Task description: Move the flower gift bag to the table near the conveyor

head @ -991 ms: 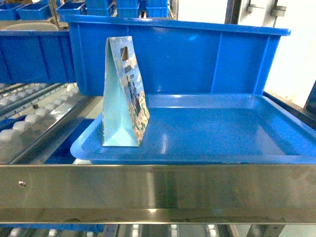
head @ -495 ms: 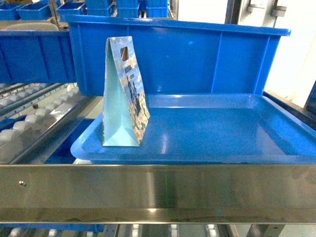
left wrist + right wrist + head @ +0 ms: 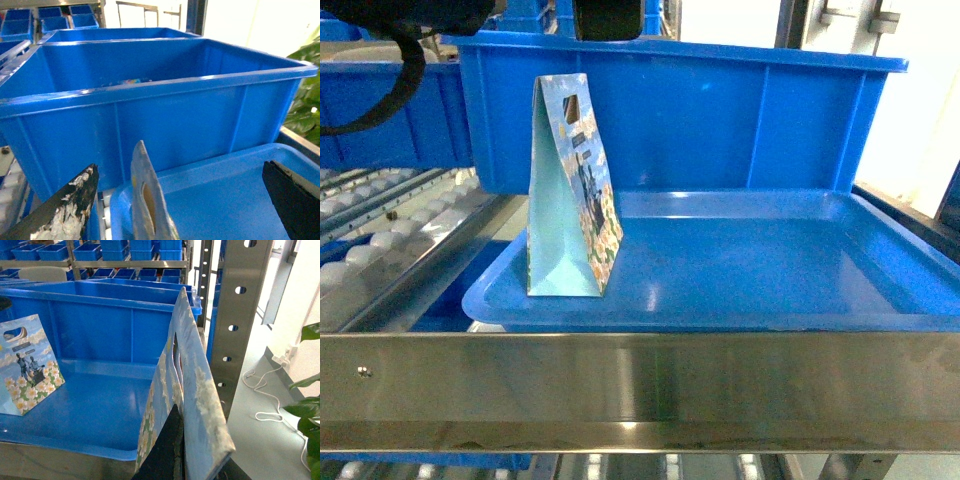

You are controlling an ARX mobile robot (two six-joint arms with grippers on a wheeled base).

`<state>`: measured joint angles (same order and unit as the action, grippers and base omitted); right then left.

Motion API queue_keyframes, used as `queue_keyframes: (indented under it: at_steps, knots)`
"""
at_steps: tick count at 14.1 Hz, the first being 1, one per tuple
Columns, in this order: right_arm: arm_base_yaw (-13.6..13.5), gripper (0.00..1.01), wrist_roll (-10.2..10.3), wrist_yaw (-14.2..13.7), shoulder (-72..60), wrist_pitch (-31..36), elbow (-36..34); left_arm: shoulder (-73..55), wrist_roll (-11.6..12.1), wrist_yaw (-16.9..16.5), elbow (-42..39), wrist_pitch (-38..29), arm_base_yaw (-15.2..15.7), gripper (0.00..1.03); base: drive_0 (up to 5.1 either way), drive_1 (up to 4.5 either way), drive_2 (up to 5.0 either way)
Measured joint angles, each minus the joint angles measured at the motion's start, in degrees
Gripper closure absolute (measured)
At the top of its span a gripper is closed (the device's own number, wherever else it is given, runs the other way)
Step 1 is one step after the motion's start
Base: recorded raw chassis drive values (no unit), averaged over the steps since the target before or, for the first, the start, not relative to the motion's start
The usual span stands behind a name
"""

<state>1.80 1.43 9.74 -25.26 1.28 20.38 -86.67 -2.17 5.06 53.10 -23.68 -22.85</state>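
The flower gift bag (image 3: 570, 190) stands upright at the left end of a shallow blue tray (image 3: 770, 280), its pale blue side panel facing the head camera and its printed face turned to the right. In the left wrist view its top edge with the cut-out handle (image 3: 145, 200) rises between the fingers (image 3: 60, 210) of the left gripper (image 3: 178, 170), which are spread wide to either side of it and do not touch it. The tray rests on the conveyor (image 3: 380, 250), whose white rollers show to the left, behind a steel rail (image 3: 640, 380) that crosses the front of the head view. A deep blue bin (image 3: 720, 120) stands just behind the tray and the bag. Dark parts of an arm (image 3: 410, 15) with a looped cable hang at the top of the head view. The right wrist view shows a second gift bag (image 3: 195, 390) with the same flower print pinched at its lower part by the right gripper (image 3: 190, 460). It is held upright beside a perforated steel post (image 3: 240, 315). Beyond the post lies a pale grey surface (image 3: 260, 420) with a white cable on it.
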Motion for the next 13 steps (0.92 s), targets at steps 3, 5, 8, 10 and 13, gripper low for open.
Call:
queue_keyframes:
  at_steps: [3, 5, 8, 10, 13]
  knots:
    - [0.0, 0.99, 0.0, 0.0, 0.0, 0.0, 0.0, -4.9, 1.1, 4.7, 1.5, 1.7, -0.4, 0.05, 0.0, 0.0, 0.0]
    - [0.0, 0.99, 0.0, 0.0, 0.0, 0.0, 0.0, -7.2, 1.1, 5.8, 2.1, 2.8, -0.6, 0.05, 0.0, 0.0, 0.0]
    - [0.0, 0.99, 0.0, 0.0, 0.0, 0.0, 0.0, -10.4, 1.1, 6.8, 3.5, 3.1, -1.3, 0.05, 0.0, 0.0, 0.0]
    - [0.0, 0.99, 0.0, 0.0, 0.0, 0.0, 0.0, -10.8, 1.1, 7.0, 3.7, 3.3, -1.6, 0.12, 0.0, 0.0, 0.0]
    - [0.0, 0.99, 0.0, 0.0, 0.0, 0.0, 0.0, -10.8, 1.1, 8.1, 4.1, 3.9, -1.8, 0.35, 0.0, 0.0, 0.0]
